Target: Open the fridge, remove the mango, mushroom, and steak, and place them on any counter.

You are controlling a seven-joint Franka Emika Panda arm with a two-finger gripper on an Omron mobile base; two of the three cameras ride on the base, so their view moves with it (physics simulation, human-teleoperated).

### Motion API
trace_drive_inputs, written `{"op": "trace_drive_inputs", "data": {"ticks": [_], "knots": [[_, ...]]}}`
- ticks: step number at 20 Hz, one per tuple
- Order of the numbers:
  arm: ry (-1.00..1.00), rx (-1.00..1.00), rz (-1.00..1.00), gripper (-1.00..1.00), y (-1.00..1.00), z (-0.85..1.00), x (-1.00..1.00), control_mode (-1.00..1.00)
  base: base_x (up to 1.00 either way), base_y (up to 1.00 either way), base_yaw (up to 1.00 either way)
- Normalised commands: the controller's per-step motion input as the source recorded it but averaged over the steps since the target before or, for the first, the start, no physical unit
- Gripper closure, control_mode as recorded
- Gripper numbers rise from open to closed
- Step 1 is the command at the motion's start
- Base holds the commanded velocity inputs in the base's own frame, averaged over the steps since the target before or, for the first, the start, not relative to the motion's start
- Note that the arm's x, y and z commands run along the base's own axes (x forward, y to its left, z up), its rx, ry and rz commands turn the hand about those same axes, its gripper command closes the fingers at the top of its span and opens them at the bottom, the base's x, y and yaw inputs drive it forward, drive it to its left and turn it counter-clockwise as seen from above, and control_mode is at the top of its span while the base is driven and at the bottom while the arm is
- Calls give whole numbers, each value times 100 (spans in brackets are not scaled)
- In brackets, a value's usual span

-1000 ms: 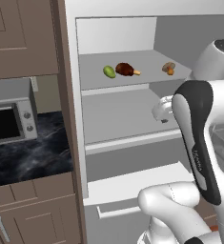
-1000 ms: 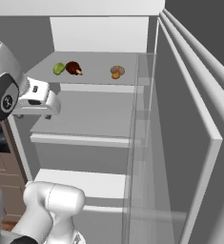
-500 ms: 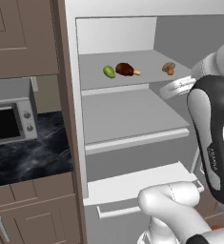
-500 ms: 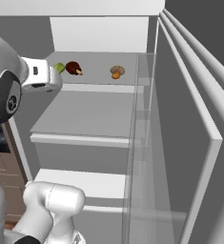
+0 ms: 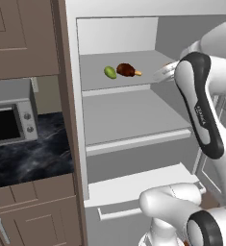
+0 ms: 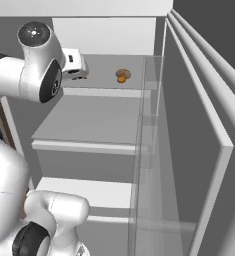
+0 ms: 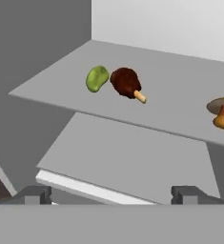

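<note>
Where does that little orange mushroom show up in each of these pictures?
Left base view: I can't make it out.
Right base view: mushroom upper middle, on the fridge's top shelf.
Hand view: mushroom at the right edge, same shelf.
Shared landmark: that top shelf.

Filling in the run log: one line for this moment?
fridge: open | small green mango, dark red steak, tan mushroom: top shelf | pincer: open, empty, facing them
</note>
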Motion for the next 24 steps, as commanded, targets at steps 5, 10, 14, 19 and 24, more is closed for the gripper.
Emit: {"op": "trace_drive_inputs", "data": {"ticks": [5, 10, 14, 19, 24], "knots": [[0, 5, 4, -100, 0, 0, 98, -100, 0, 0, 0], [0, 1, 6, -100, 26, -11, 60, -100, 0, 0, 0], [0, 0, 6, -100, 37, -16, 42, -100, 0, 0, 0], [0, 0, 6, -100, 2, -10, 57, -100, 0, 0, 0], [0, 0, 6, -100, 1, -28, 34, -100, 0, 0, 0]]}}
